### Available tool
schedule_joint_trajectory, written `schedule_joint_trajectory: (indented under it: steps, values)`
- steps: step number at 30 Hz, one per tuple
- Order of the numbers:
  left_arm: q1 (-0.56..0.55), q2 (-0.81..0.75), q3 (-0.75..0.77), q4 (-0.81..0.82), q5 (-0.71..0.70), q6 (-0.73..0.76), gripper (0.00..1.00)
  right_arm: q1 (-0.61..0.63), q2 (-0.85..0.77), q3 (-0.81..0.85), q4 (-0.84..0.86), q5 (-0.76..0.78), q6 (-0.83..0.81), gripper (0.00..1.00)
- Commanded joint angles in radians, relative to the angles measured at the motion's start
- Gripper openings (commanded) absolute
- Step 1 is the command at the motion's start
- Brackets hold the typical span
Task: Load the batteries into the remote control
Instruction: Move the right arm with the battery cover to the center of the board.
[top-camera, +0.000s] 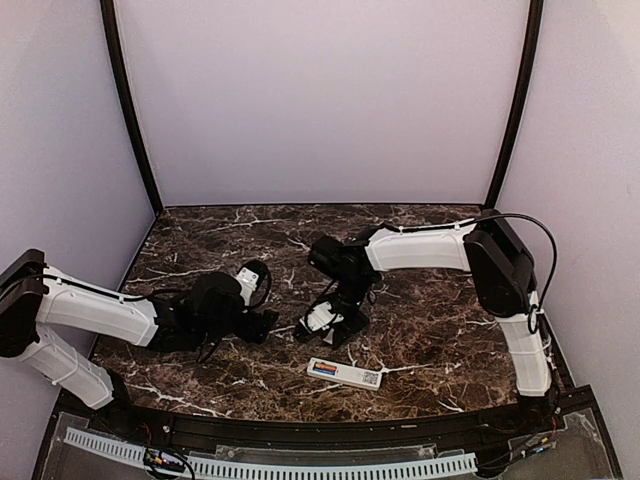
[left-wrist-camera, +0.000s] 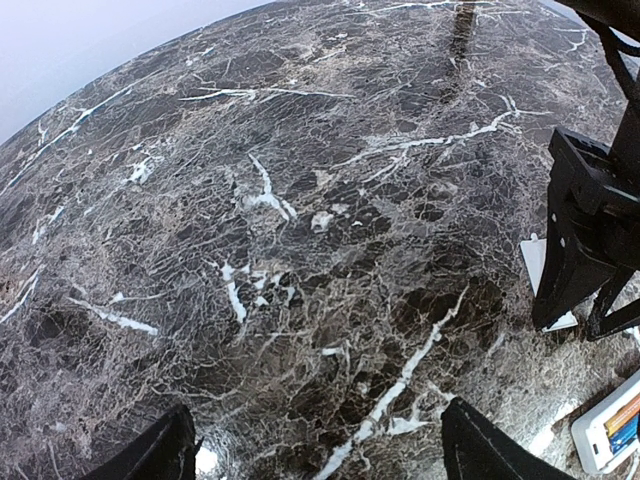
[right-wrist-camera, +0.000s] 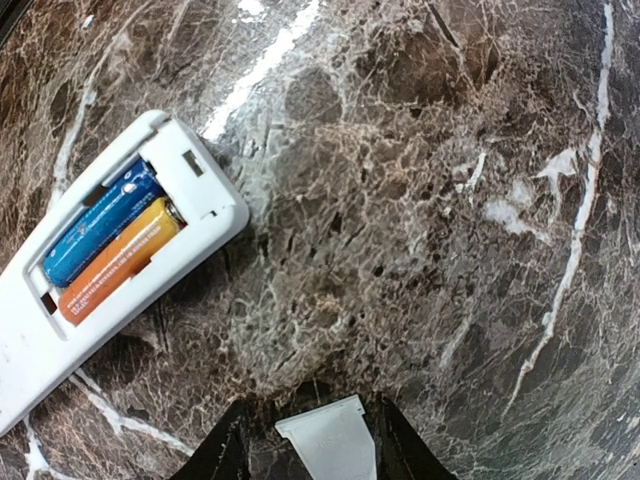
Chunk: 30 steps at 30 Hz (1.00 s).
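Two batteries, blue (right-wrist-camera: 103, 222) and orange (right-wrist-camera: 120, 260), sit side by side in the open bay of the remote control (top-camera: 344, 373), which lies flat near the front edge of the marble bench (top-camera: 420, 320). In the right wrist view the remote's far end is cut off. Right fingers (top-camera: 322, 322) hover beside it, pinching a small white cover piece (right-wrist-camera: 332, 440), only partly visible. Left fingers (left-wrist-camera: 315, 450) are spread wide with nothing between them, well left of the remote, just their tips showing. Plenty of bare bench toward the back wall.
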Motion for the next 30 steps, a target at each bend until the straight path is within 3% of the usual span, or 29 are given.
schedule_joint_trajectory:
  steps: [1,8,15,20,30]
  values:
    - [0.006,-0.02,0.004,-0.009,0.002,0.008,0.84,0.013,0.051,0.001,0.017,0.066,0.003,0.38]
    - [0.006,-0.019,0.003,-0.009,0.003,0.008,0.84,0.013,0.068,0.016,0.009,0.064,0.021,0.35]
    - [0.006,-0.021,0.001,-0.012,0.002,0.008,0.84,-0.017,0.117,0.085,-0.01,0.054,0.225,0.24]
    - [0.006,-0.019,0.004,-0.012,0.01,0.006,0.84,-0.028,0.096,0.005,0.032,0.104,0.334,0.18]
    - [0.007,-0.017,0.007,-0.011,0.017,0.004,0.84,-0.06,-0.021,-0.168,0.089,0.138,0.682,0.16]
